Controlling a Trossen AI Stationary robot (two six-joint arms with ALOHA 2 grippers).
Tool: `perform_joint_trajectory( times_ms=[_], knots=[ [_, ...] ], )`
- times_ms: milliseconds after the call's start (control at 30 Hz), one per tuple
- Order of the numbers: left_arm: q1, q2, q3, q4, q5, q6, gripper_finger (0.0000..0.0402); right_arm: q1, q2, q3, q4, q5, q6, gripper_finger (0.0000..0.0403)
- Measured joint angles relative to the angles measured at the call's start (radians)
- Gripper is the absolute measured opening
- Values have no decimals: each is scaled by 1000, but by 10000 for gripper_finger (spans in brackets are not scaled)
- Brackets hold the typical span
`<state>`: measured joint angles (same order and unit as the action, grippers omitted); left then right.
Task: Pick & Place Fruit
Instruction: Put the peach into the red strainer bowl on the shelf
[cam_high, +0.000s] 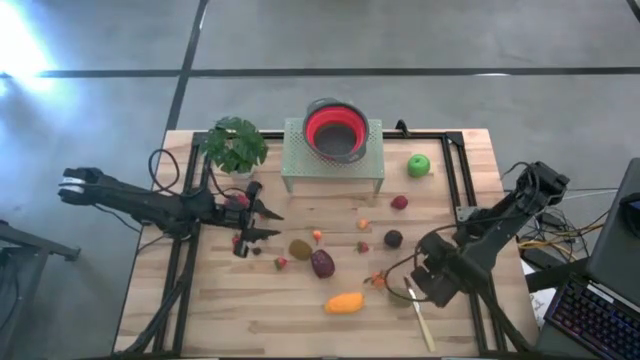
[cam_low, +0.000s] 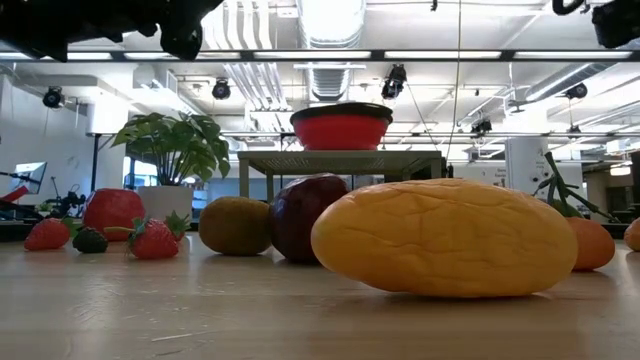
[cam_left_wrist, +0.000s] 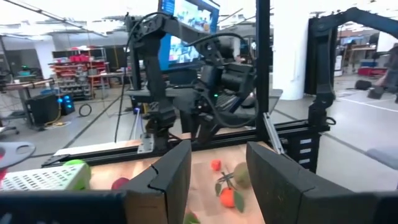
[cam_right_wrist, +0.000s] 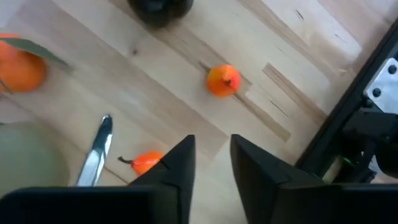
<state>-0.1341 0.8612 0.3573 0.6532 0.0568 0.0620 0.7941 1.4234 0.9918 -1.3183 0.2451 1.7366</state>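
The fruit lies scattered on the wooden table: green apple (cam_high: 418, 165), orange oval (cam_high: 344, 302) (cam_low: 450, 235), maroon oval (cam_high: 321, 263) (cam_low: 315, 215), brown oval (cam_high: 300, 248), dark oval (cam_high: 393, 238), and several small red and orange berries. My left gripper (cam_high: 275, 224) (cam_left_wrist: 217, 149) is open and hovers level just left of the brown oval, beside a red piece (cam_high: 237, 200). My right gripper (cam_high: 417, 285) (cam_right_wrist: 211, 146) is open and points down over the table's right part, above an orange berry (cam_right_wrist: 146, 162) and the pale utensil (cam_right_wrist: 96, 155).
A red bowl (cam_high: 333, 130) sits on a green perforated stand (cam_high: 300, 165) at the far middle, with a potted plant (cam_high: 234, 145) to its left. The pale utensil (cam_high: 422, 318) lies near the near right edge. Black frame rails (cam_high: 462, 170) run along the table's sides.
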Motion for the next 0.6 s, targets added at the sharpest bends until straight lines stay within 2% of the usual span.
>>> perform_joint_trajectory(
  times_ms=[167,300,400,600],
  knots=[
    [0,2,-2,-12,4,-7,161,-14,-48,-54,28,12,0,159],
    [0,12,-2,-14,4,-12,161,-22,-73,-94,56,33,0,182],
    [0,21,-2,-15,4,-13,161,-23,-89,-131,89,69,0,189],
    [0,28,-2,-14,4,-12,161,-33,-107,-225,157,73,15,187]
  ],
)
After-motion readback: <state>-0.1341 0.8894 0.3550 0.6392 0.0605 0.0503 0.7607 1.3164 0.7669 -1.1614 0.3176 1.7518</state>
